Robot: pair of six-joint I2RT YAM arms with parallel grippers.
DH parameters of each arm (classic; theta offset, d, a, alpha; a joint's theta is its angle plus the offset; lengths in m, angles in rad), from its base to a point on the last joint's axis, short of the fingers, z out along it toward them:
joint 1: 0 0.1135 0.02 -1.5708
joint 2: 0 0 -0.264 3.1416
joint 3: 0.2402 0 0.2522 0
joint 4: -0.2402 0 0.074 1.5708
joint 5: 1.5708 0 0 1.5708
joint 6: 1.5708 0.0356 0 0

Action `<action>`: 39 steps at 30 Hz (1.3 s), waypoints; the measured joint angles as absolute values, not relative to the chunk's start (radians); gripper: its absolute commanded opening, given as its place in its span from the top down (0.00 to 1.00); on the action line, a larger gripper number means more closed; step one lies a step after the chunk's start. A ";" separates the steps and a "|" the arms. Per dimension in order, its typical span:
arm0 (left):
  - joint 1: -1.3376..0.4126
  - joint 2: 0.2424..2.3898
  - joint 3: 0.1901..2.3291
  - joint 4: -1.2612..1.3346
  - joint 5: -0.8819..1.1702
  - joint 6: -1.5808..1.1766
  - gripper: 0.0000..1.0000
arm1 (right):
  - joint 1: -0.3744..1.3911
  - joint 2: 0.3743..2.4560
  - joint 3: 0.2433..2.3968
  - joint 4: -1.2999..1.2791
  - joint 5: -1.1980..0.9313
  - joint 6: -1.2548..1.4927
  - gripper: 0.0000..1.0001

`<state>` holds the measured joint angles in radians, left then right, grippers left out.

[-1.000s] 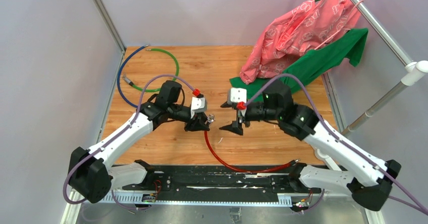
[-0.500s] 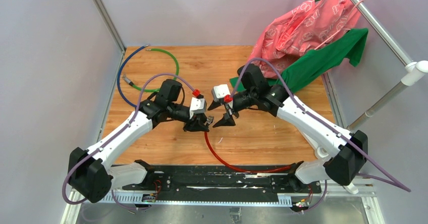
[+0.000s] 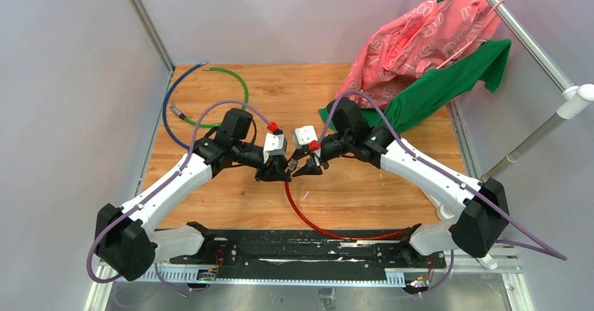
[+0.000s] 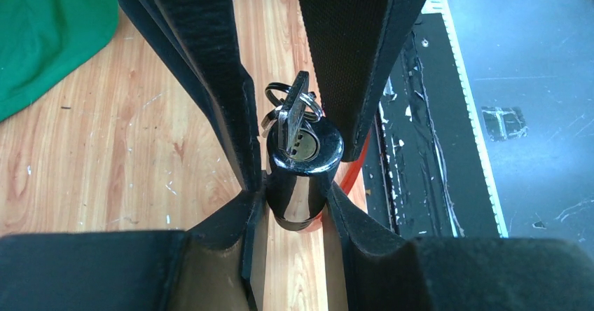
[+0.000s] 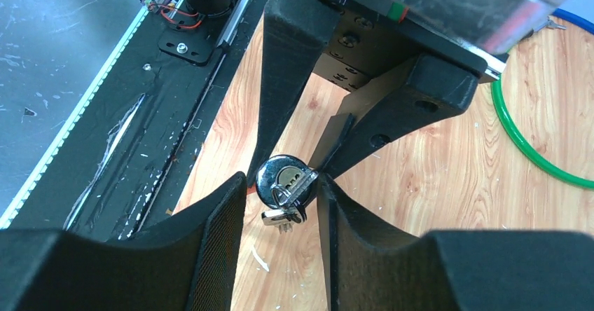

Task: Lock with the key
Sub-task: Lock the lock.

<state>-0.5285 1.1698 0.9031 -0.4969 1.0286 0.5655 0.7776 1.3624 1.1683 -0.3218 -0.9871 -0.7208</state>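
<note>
Closely clamped by the left gripper [image 3: 279, 173] was a black lock cylinder [image 4: 302, 178], with the small silver key [image 4: 294, 111], ringed with like keys, inserted in its face. Beyond, the key was flanked by the right gripper's [image 5: 280, 187] parted jaws.

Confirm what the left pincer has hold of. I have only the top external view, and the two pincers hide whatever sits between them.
Observer: The left pincer is clamped on a glossy black lock cylinder, with the red cable behind it.
Operator: Report where the key is.
Observer: The small silver metal key sits in the keyhole on the cylinder's face, and a ring of spare keys hangs from it.
Operator: Say whether the right pincer has it.
Observer: Not yet. The right pincer straddles the key with its fingers apart. I cannot tell whether one finger touches it.
</note>
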 measured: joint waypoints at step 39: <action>-0.532 1.190 0.906 -0.404 0.917 0.482 0.28 | 0.810 1.336 1.081 -0.138 -0.643 -0.303 1.00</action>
